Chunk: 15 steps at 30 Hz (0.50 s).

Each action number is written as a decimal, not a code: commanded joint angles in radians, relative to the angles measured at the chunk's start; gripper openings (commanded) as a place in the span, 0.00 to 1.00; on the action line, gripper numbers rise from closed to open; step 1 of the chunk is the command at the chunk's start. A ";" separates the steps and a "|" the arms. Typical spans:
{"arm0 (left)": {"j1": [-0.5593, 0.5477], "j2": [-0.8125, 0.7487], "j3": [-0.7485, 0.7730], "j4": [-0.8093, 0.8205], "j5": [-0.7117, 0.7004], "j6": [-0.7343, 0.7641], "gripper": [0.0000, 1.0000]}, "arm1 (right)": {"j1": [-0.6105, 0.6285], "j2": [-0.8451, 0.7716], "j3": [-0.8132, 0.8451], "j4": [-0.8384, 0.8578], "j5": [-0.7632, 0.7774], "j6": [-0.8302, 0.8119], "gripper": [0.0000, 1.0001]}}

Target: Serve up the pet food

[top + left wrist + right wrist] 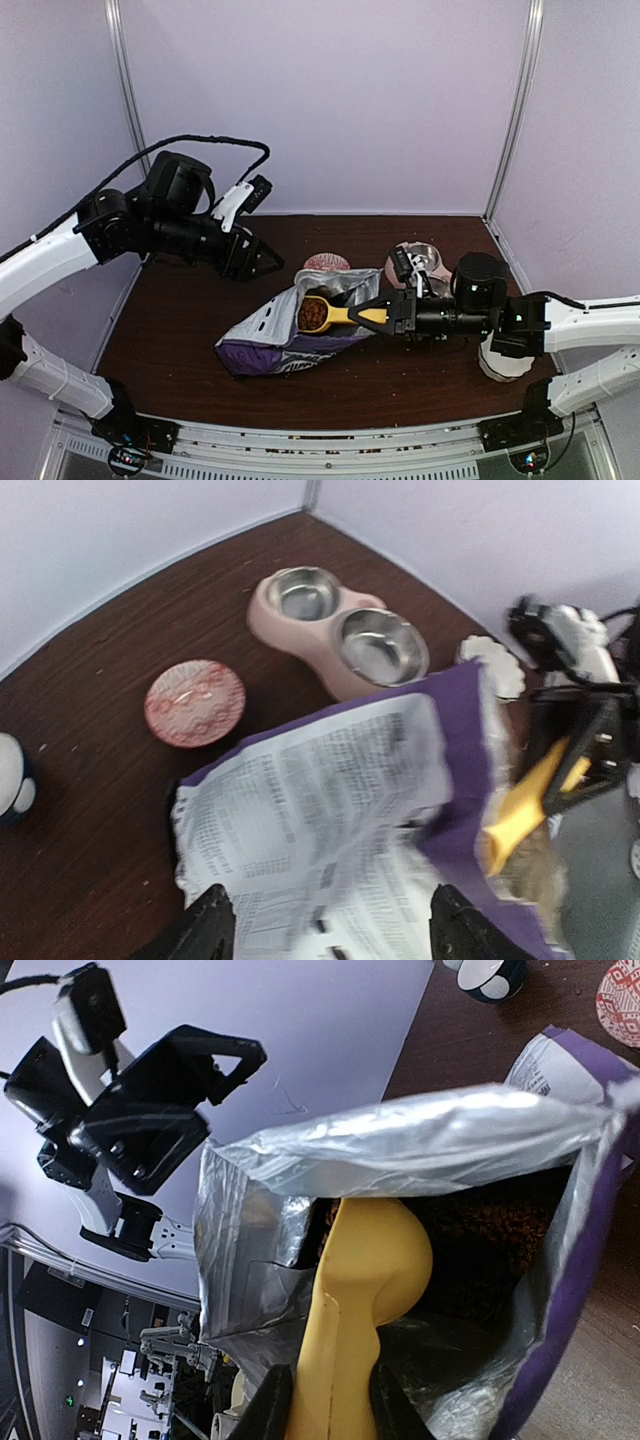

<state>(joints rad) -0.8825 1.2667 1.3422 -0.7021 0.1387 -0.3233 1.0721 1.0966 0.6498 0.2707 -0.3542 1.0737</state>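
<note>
The pet food (312,316) is a reddish-brown heap in the bowl of a yellow scoop (340,316), held at the mouth of the purple bag (290,338). My right gripper (386,316) is shut on the scoop's handle. In the right wrist view the gripper (325,1410) grips the scoop (368,1270), seen from below inside the bag's silver mouth (420,1145), with dark kibble (490,1230) deeper in the bag. My left gripper (264,262) is open and empty, above and left of the bag. In the left wrist view this gripper (328,930) hovers over the bag's printed side (320,790).
A pink double feeder (335,630) with steel bowls stands behind the bag, partly hidden by my right arm in the top view (415,262). A round red patterned dish (326,263) lies left of it. A white cup (500,362) stands under my right arm.
</note>
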 commanded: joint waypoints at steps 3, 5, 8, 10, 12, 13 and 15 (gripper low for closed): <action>-0.094 0.017 0.088 -0.001 0.096 -0.054 0.70 | -0.010 -0.033 -0.001 0.151 0.044 0.005 0.13; -0.110 0.030 0.095 0.001 0.102 -0.047 0.70 | -0.010 -0.036 -0.001 0.145 0.048 0.004 0.13; -0.120 0.077 0.112 -0.037 0.112 -0.024 0.71 | -0.012 -0.048 -0.008 0.147 0.059 0.005 0.13; -0.123 0.108 0.124 -0.074 0.088 -0.011 0.71 | -0.013 -0.063 -0.014 0.148 0.063 0.006 0.13; -0.127 0.133 0.133 -0.105 0.060 0.004 0.72 | -0.014 -0.077 -0.019 0.143 0.071 0.008 0.13; -0.129 0.140 0.133 -0.107 0.049 0.010 0.71 | -0.013 -0.086 -0.023 0.140 0.074 0.007 0.13; -0.131 0.147 0.128 -0.108 0.039 0.018 0.67 | -0.016 -0.099 -0.034 0.138 0.077 0.009 0.13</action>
<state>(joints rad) -1.0058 1.4014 1.4471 -0.7799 0.2127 -0.3386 1.0683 1.0523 0.6250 0.2966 -0.3294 1.0809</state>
